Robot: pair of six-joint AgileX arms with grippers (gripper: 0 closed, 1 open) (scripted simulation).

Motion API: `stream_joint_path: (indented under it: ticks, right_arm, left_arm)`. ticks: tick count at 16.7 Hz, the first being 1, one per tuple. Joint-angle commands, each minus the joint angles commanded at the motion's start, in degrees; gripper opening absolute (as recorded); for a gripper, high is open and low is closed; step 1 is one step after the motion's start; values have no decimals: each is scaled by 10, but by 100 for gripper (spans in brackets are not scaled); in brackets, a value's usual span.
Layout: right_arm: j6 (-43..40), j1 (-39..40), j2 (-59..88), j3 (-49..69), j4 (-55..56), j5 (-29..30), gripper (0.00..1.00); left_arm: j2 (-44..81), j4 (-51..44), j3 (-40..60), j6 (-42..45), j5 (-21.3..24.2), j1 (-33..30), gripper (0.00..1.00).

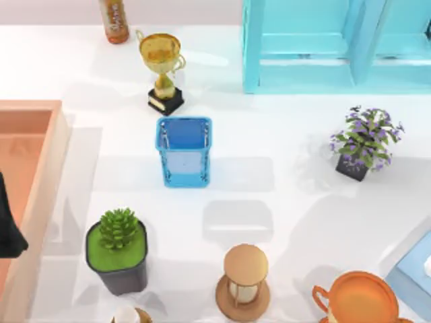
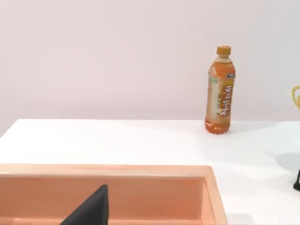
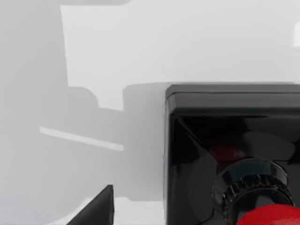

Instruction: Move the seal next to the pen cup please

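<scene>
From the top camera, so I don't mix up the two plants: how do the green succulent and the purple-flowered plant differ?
The green succulent in its rounded black pot sits near the table's left front; the purple-flowered plant in its small dark square pot stands at the right. The succulent is a compact rosette, the flowering plant spreads past its pot. The succulent's pot looks larger. Both stand upright.

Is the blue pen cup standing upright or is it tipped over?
Upright. In the top view the pen cup shows its open square mouth facing the overhead camera, with its walls running down to the white table.

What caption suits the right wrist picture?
Close over the glossy black square base and red knob of the seal on the white table.
</scene>
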Motion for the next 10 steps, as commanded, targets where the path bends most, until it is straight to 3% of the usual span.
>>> stream_joint_path:
  ticks: [10]
  right_arm:
    - [0,0,0,0,0,0,10]
  left_arm:
    - [0,0,0,0,0,0,100]
